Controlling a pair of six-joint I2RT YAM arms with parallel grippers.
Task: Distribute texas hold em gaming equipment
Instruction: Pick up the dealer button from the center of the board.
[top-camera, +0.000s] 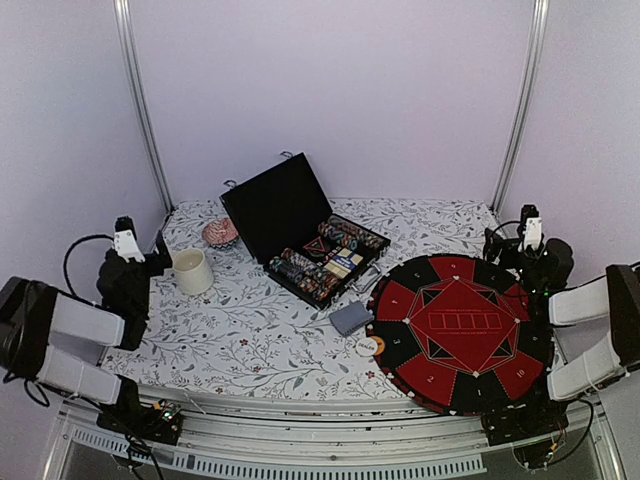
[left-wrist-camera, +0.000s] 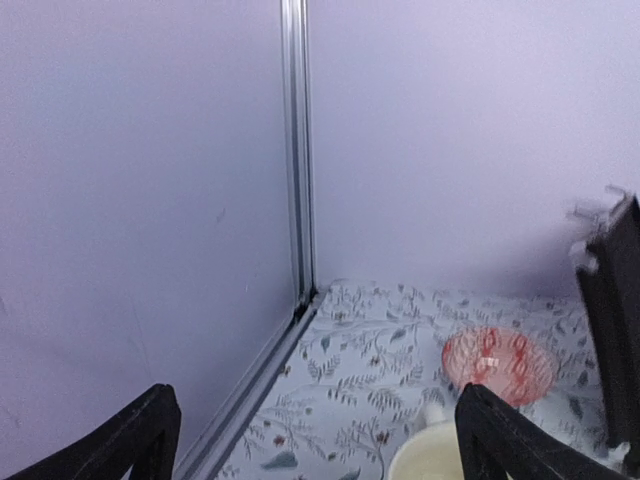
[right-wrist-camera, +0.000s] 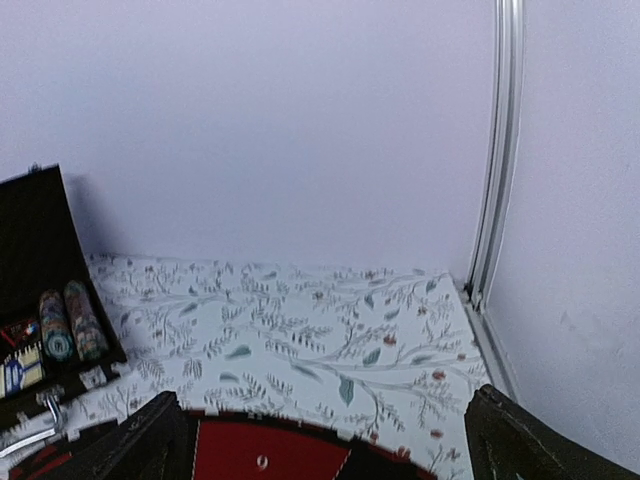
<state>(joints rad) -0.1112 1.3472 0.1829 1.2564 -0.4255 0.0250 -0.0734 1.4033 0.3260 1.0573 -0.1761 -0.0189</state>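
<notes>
Cream ceramic cup (left-wrist-camera: 420, 465): cropped by lower edge, left wrist view. Open black hard case (left-wrist-camera: 612, 340): lid cropped right, latches blurred. Small round multi-coloured poker chips (top-camera: 300, 272): markings too small to read.

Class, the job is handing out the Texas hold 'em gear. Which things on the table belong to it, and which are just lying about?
Job: poker chips in the open case; card deck; button discs; poker mat.
Lying about: cream cup; pink dish.
</notes>
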